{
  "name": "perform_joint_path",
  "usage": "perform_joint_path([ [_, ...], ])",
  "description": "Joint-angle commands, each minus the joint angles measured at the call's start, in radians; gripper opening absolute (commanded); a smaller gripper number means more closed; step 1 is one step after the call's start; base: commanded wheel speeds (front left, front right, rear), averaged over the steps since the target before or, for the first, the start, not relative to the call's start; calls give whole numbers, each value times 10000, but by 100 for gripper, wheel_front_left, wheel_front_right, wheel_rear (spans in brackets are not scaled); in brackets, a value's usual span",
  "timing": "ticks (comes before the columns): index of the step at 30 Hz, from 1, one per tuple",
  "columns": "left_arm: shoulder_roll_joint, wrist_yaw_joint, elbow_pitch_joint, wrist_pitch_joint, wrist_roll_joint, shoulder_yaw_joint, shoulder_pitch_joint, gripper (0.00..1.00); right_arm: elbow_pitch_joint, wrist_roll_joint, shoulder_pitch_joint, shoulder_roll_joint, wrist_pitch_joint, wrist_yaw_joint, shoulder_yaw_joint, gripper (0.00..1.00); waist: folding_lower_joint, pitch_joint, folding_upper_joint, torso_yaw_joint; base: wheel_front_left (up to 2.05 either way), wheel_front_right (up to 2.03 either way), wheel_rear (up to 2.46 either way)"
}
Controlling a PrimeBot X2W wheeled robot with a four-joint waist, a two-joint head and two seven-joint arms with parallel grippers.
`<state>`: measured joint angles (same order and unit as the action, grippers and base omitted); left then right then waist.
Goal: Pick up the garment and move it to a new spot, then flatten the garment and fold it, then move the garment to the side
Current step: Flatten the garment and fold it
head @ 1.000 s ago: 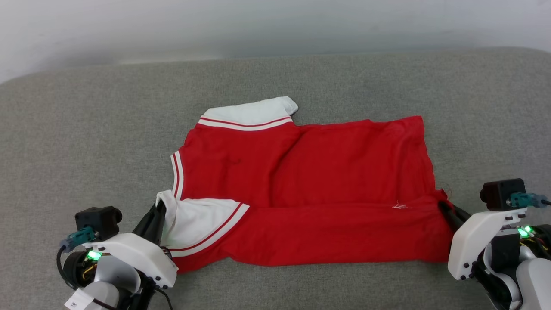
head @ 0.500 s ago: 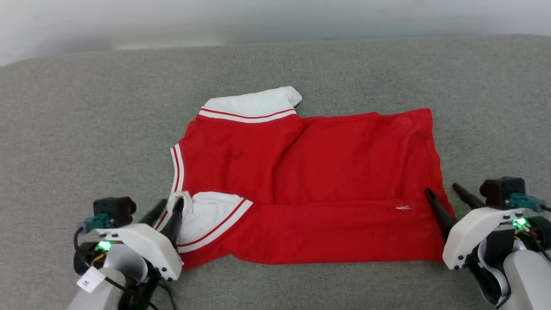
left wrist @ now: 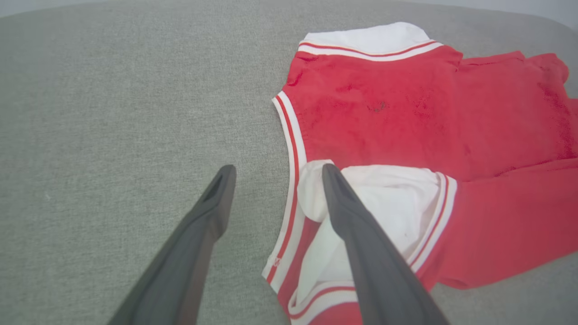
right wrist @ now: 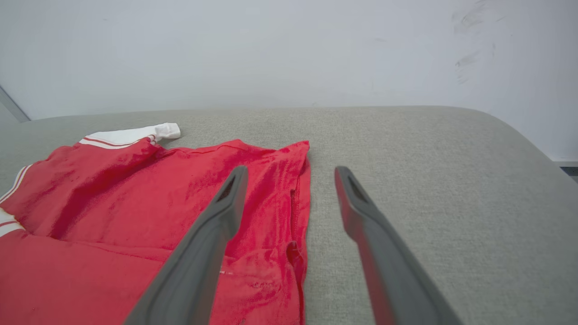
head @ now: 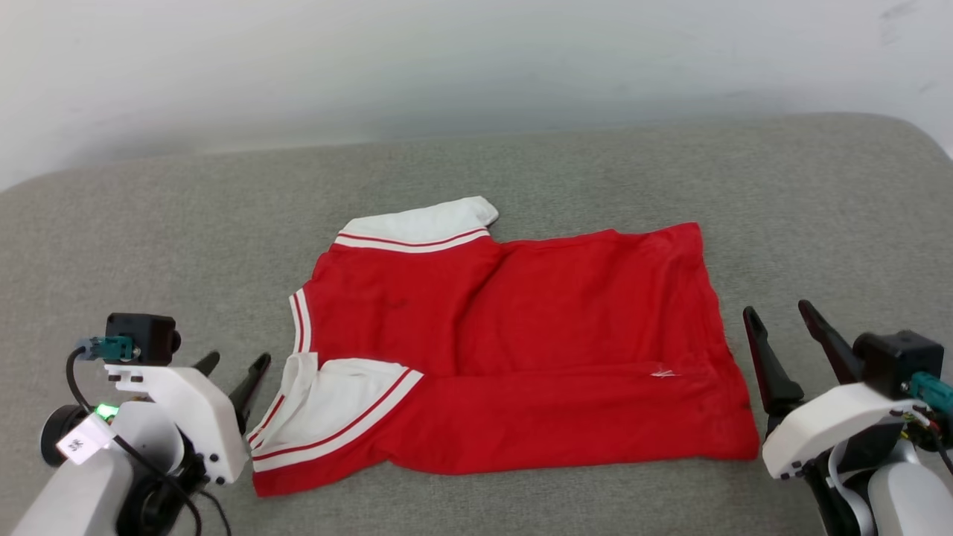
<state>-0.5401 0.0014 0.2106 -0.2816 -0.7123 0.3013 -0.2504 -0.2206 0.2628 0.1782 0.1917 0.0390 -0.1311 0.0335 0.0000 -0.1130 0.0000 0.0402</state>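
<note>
**Head view:** One red garment [head: 521,350] lies spread on a gray cushioned surface [head: 149,246] before a pale wall [head: 447,67], collar end toward the robot's left and hem toward its right. Two white sleeves [head: 417,219] show, one at the far edge and one folded onto the red body at the near left corner. The near long edge is folded over and hides what lies beneath, and the face against the cushion is hidden. A small white mark [head: 663,374] near the hem is too small to read. The left gripper [head: 234,365] stands released and empty just beside the near sleeve, one finger partly behind its white wrist housing [head: 186,402]. The right gripper [head: 776,311] is spread wide just off the hem, grasping nothing. Both arms are cut off by the bottom edge.

**Left wrist view:** Two dark fingers [left wrist: 361,243] are parted. One lies over bare cushion. The other crosses in front of the folded sleeve, and whether it touches the cloth cannot be told. The garment's hem end runs off the right edge.

**Right wrist view:** Two fingers are parted, one across the red hem corner and one over the cushion. The garment is cut off at the left and bottom edges. The far sleeve shows whole, the near one as a sliver at the left edge.
</note>
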Motion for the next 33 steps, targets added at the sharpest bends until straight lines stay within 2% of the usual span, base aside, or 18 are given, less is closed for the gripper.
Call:
perform_joint_path([
  [1,-218,62,-321,-528,-196,-15,217,100,282,-119,-268,-141,-29,7,-47,100,0,129,0,159,0,0,0],
  [8,-895,804,-1568,-3152,-1369,-167,1062,100,1437,-331,-946,-673,-288,6,-40,100,0,91,0,624,0,0,0],
  [16,-993,1390,-1581,-4185,-1969,-203,1761,100,1859,-72,-1069,-888,-495,7,107,100,0,-276,0,954,0,0,0],
  [23,-516,1397,-926,-4530,-2363,85,1968,100,1933,91,-974,-724,-523,6,121,100,0,-560,0,1033,0,0,0],
  [24,-423,1369,-838,-4580,-2393,172,1982,79,1943,121,-959,-712,-512,6,108,100,0,-589,0,1031,0,0,0],
  [25,-320,1310,-767,-4576,-2425,256,1973,65,1919,120,-955,-690,-587,6,74,100,0,-612,0,1025,0,0,0],
  [26,-213,1275,-720,-4593,-2489,322,1980,34,1926,180,-933,-673,-621,6,2,100,0,-632,0,1012,0,0,0],
  [28,-128,1198,-675,-4449,-2393,380,1905,19,1879,302,-921,-620,-766,6,-149,100,0,-639,0,967,0,0,0],
  [30,-61,1143,-678,-4322,-2383,387,1828,14,1858,369,-903,-499,-955,6,-323,100,0,-605,0,900,0,0,0],
  [31,-74,1095,-703,-4234,-2315,376,1786,4,1825,424,-930,-481,-1076,6,-409,100,0,-568,0,865,0,0,0],
  [33,-112,1036,-765,-4070,-2244,337,1730,0,1869,520,-906,-352,-1262,6,-559,100,0,-483,0,779,0,0,0],
])
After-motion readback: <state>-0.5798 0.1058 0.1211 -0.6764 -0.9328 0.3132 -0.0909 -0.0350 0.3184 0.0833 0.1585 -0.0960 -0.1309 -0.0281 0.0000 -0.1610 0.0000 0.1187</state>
